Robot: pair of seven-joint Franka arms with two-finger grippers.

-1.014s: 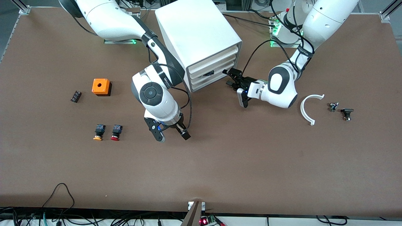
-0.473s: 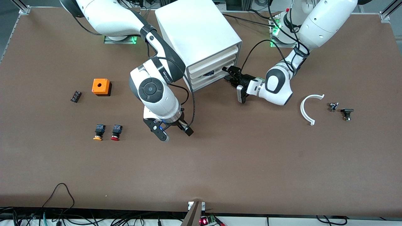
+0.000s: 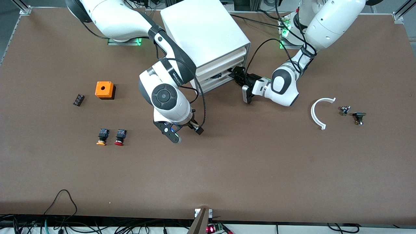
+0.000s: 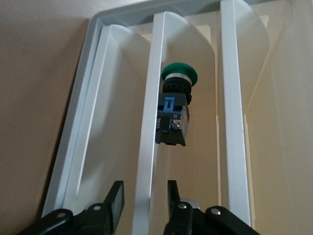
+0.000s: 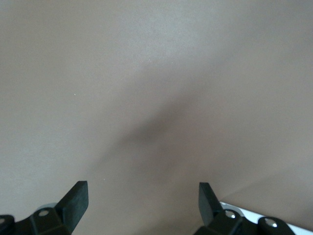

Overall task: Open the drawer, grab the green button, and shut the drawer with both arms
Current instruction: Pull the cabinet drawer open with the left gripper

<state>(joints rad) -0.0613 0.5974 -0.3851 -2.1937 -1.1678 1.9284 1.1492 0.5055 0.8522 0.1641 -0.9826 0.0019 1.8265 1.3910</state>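
Nearest the front camera, our right gripper [image 3: 185,132] hangs over bare table [image 3: 227,169], fingers spread wide with nothing between them; this arm is moving slowly up and away from that camera. Toward the right arm's end of the table lie a yellow-capped button [image 3: 102,136] and a red-capped button [image 3: 120,136] side by side, and farther from the camera an orange box [image 3: 104,90] with a small black part [image 3: 78,99] near it. Toward the left arm's end lie a white curved piece [image 3: 319,112] and two small dark parts [image 3: 352,114].

Farther still, our left gripper [image 3: 236,75] sits at the front of the white cabinet [image 3: 204,42]. In the left wrist view its fingers [image 4: 115,201] are parted around the lip of one drawer front [image 4: 152,147], one on each side, not yet pinching it. Which drawer this is we cannot tell for certain.

The green button [image 4: 175,110] lies inside the cabinet, on a tray just past that lip; the front view shows only a dark speck there.

We judge the green button light, rigid and hard plastic. The round cap looks smooth and likely to slip, so we would take it across the flat sides of the square black body. The thin drawer front probably flexes, so we would grip it near the middle and pull straight.
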